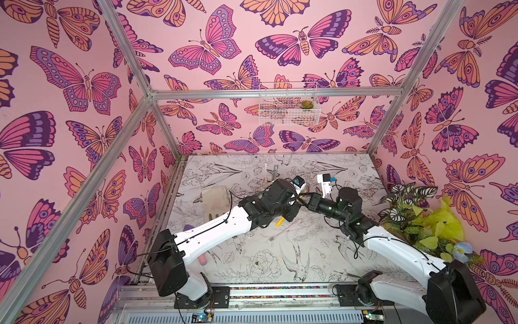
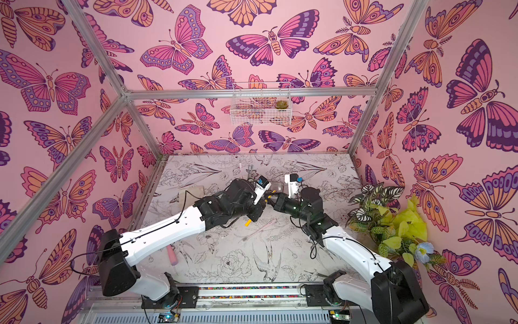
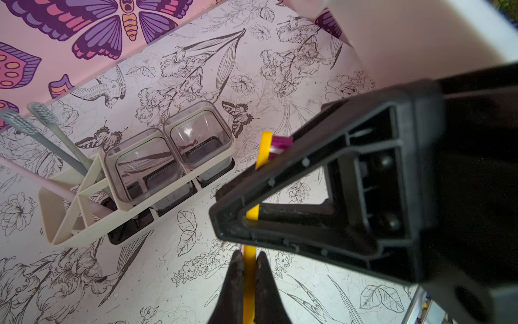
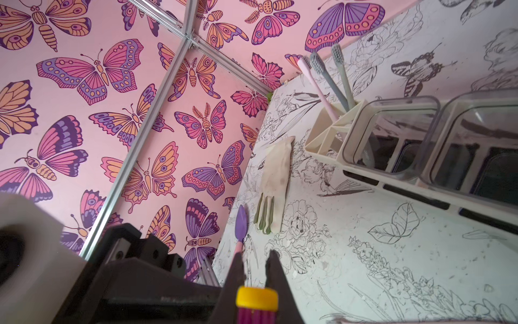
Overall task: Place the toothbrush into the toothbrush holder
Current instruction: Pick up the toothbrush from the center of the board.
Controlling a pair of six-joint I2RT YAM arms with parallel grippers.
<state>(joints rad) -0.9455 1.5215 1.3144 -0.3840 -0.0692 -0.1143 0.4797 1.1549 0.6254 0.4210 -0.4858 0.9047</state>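
Left end effector (image 3: 248, 276) pinched on the yellow handle of the toothbrush (image 3: 264, 146) at lower centre, right end effector (image 4: 255, 262) narrow, clamped on its bristle head, toothbrush holder (image 3: 173, 193) just beside at centre left, apart, bare worktop (image 3: 157, 269) below, wall edge close behind the holder at upper left

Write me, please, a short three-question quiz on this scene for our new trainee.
1. True or false: the holder has no brushes in it.
2. What does the left end effector hold? A. nothing B. the yellow toothbrush C. a sponge
3. Fill in: the holder carries ___ clear cups.
Key: 1. false, three brushes stand in it; 2. B; 3. two.
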